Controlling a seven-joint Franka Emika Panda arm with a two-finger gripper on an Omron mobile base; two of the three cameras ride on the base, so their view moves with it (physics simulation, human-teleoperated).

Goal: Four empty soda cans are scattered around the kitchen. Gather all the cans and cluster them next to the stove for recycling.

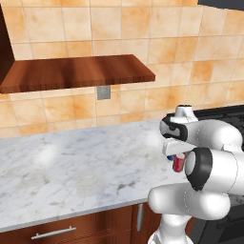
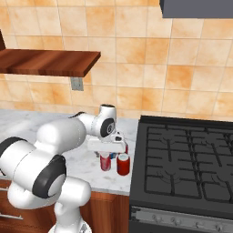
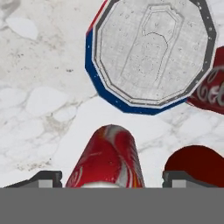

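While the tool (image 2: 109, 152) hangs straight above the can cluster, its jaws stand apart on either side of a red can (image 3: 108, 158) without gripping it, which reads as a release. That can stands upright on the table (image 1: 71, 167), close to the stove's (image 2: 182, 159) left edge. Just beside it, towards the stove, is a second red can (image 2: 123, 164); a blue-rimmed can (image 3: 151, 54) stands close behind, and another red one touches its side. With the cans' long axes vertical and the neighbours crowding the fingers, my judgement is that the way out is straight up, since any sideways drift could topple them
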